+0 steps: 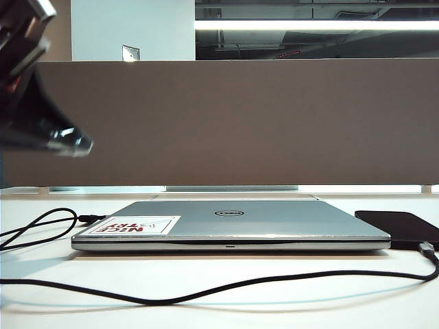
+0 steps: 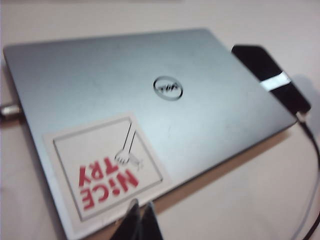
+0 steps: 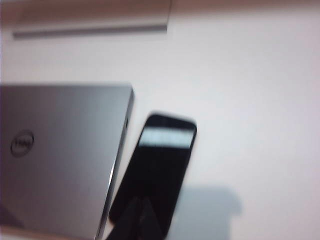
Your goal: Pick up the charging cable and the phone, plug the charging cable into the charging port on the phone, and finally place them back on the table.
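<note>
The black phone [image 1: 396,227] lies flat on the white table [image 1: 288,308], right beside the laptop's right side. The charging cable [image 1: 206,293] runs across the table's front, and its silvery plug [image 1: 426,248] sits at the phone's near short edge; the charging port itself is too small to make out. My left gripper [image 2: 142,202] is shut and empty, hovering over the laptop's stickered front corner. Part of the left arm [image 1: 38,103] looms blurred at the exterior view's top left. My right gripper [image 3: 141,199] is shut and empty above the phone's [image 3: 160,160] near end.
A closed silver laptop [image 1: 230,223] with a red-lettered sticker [image 1: 134,225] fills the table's middle. A second black cord [image 1: 41,229] loops at the left, its black plug in the laptop's side. A grey-brown divider panel [image 1: 240,123] stands behind.
</note>
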You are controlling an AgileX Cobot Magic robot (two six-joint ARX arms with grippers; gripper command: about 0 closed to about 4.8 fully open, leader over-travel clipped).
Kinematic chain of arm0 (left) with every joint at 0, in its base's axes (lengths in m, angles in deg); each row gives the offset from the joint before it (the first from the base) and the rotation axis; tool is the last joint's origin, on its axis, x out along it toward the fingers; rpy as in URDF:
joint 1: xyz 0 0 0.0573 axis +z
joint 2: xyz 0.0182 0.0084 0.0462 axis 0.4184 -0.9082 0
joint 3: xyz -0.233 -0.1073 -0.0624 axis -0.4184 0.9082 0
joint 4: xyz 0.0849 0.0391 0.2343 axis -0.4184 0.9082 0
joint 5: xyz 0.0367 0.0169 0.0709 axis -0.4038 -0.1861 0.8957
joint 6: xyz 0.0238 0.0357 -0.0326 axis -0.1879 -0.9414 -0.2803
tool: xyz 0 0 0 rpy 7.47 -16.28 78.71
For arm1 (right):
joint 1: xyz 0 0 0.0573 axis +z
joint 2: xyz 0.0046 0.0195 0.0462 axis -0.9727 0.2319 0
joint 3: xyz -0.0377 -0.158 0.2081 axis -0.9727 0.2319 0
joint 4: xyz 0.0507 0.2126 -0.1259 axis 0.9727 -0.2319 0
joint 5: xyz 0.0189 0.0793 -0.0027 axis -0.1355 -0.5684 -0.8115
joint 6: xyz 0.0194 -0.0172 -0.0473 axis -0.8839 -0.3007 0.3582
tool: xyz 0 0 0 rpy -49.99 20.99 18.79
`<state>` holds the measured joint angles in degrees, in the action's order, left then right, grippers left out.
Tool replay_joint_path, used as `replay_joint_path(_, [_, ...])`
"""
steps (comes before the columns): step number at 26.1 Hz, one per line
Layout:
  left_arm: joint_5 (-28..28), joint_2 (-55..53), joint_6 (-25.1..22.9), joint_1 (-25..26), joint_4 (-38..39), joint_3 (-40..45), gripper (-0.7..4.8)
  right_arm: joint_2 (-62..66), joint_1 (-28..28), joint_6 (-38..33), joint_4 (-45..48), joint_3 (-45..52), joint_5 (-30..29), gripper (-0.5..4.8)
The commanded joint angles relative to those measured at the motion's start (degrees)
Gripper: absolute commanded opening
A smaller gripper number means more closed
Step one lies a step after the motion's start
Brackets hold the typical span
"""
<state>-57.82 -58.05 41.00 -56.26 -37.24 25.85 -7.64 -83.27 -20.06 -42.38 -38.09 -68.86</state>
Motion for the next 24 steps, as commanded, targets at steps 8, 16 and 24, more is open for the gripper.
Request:
replay_joint_path(8, [-0.2, 0.0, 0.0, -0.1, -22.0, -0.3, -0.05, -11.6, 0.0, -2.3, 10.8, 11.9, -2.7, -0.07])
replay_joint_path(16, [-0.2, 0.0, 0.0, -0.1, -30.7, -0.3, -0.05, -30.1, -0.1, -2.0, 29.1, 30.6, -2.7, -0.07])
replay_joint_path(24, [-0.2, 0.0, 0.0, -0.1, -30.7, -0.3, -0.05, -39.7, 3.1, -3.9, 28.8, 37.6, 7.8, -0.07])
